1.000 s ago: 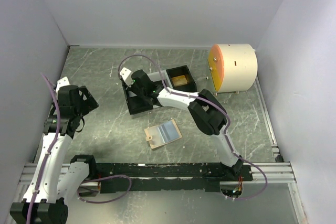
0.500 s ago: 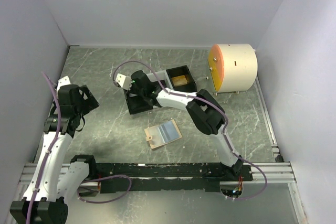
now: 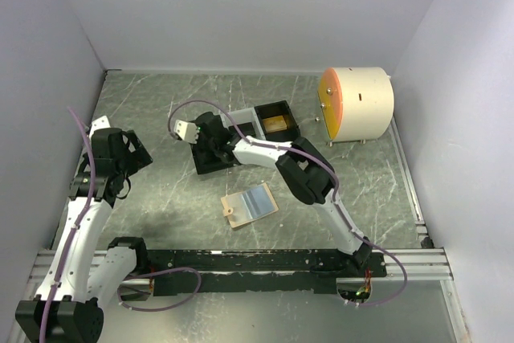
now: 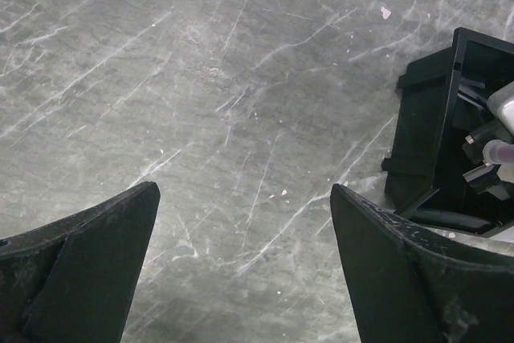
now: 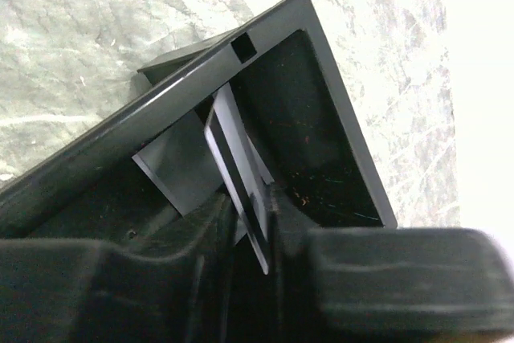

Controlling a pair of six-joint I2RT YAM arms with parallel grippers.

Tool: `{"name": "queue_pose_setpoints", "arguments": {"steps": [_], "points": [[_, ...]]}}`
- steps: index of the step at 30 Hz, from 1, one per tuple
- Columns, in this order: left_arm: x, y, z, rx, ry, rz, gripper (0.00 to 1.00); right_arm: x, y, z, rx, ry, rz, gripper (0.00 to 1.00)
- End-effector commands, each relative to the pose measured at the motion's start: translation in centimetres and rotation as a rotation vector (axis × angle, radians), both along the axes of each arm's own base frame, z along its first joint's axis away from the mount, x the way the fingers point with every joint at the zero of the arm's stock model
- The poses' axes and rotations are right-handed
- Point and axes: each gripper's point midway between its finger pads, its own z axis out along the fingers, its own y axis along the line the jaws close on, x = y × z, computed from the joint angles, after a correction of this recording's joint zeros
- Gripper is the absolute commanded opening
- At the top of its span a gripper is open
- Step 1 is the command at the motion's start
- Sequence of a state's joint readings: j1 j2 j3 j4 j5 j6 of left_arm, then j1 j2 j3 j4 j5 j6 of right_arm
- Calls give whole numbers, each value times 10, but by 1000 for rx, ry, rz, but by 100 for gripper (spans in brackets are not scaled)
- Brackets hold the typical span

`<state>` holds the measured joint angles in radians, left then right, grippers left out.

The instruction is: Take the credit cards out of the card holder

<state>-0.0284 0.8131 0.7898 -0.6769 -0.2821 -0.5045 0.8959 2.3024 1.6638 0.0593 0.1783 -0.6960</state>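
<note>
Left gripper [image 4: 242,198]: released, jaws wide apart over the bare grey marbled table [image 4: 201,78], holding nothing. Its arm stands folded at the left edge of the top view.

Right gripper [image 5: 250,230]: opening to let go of a thin grey rigid card [image 5: 233,158], standing on edge inside the left compartment of the black plastic tray [image 5: 201,70]. Its arm reaches from lower right diagonally to upper centre, elbow bent, wrist pitched down.

Judgement: the step is depositing. Advised: open fully, then lift straight up clear of the wall.

The flat bifold tan-and-pale-blue card holder [image 3: 249,205] lies open at lower centre, well apart from the tray; whether cards remain inside cannot be told. A gold card [image 3: 275,124] lies in the right compartment.
</note>
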Motion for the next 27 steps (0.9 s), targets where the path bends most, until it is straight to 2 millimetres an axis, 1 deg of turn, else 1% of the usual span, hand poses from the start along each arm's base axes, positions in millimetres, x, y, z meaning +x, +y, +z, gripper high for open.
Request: {"name": "queue_pose_setpoints", "arguments": {"steps": [1, 3, 10, 12, 21, 27], "points": [[5, 0, 4, -1, -22, -16, 100, 1, 3, -4, -7, 41, -18, 28], [5, -1, 4, -2, -23, -17, 100, 1, 3, -6, -5, 54, -22, 30], [6, -2, 3, -3, -20, -23, 100, -5, 4, -4, 24, 113, -4, 32], [6, -2, 3, -3, -20, -26, 100, -8, 4, -6, 20, 135, 11, 35], [7, -3, 2, -4, -15, -37, 100, -9, -1, -11, 28, 183, -10, 37], [8, -4, 2, -3, -14, -40, 100, -10, 0, -8, 34, 199, -3, 39]]}}
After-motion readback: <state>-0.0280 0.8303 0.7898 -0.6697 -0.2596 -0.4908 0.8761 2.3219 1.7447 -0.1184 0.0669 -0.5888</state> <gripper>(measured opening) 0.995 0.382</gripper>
